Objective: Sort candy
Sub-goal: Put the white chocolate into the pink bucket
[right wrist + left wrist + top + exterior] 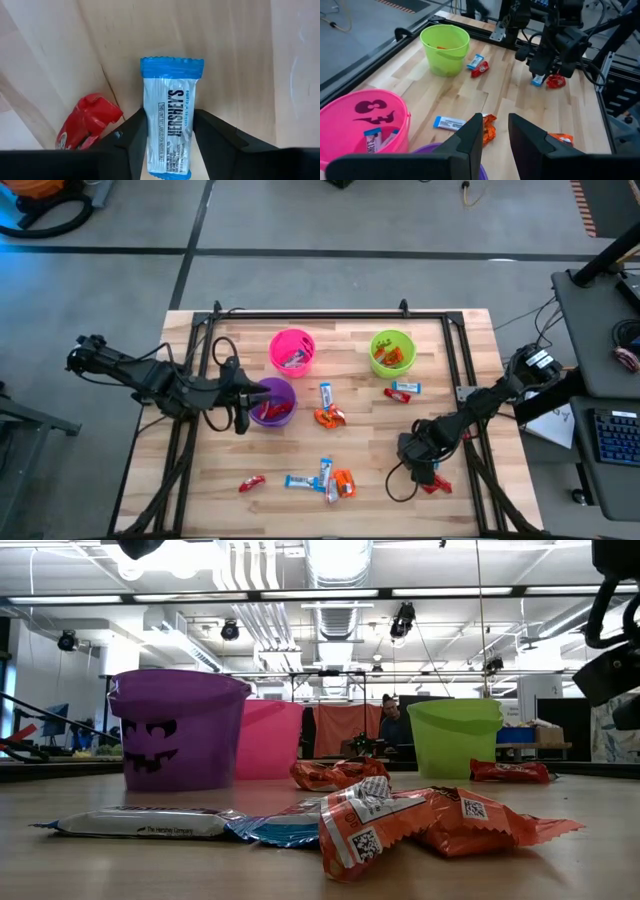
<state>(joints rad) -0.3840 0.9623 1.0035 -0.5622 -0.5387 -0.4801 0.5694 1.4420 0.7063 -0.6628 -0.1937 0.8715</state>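
Inside, the pink cup [292, 351] holds blue-and-white bars, the green cup [391, 352] holds orange candy, and the purple cup [272, 401] has something red in it, with the left gripper [494, 136] poised over its rim, fingers a little apart and empty. Loose candy [329, 417] lies scattered on the table [230, 460]: an orange piece mid-table, a red and a blue one by the green cup, more near the front edge. At the right front, the right gripper [169, 134] grasps a blue-and-white bar [170, 122] between its fingers, a red candy [85, 125] just beside it.
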